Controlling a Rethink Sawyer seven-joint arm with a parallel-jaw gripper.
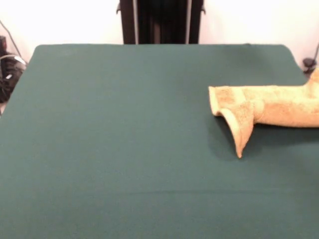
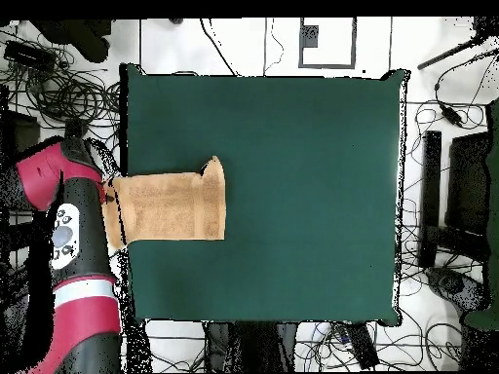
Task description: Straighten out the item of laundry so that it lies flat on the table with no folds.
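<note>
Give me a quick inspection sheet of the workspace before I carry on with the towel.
Surface: table in dark green cloth.
Job's things: towel at one table edge, partly hanging off it; inner end folded, one corner raised.
Clutter: nothing seen on the table.
Grippers: jaws not visible; red and black arm sits beside the table, over the towel's outer end.
Cables: many loose cables on the floor around the table.
Surroundings: pedestal at the far side; dark equipment beside the table.
</note>
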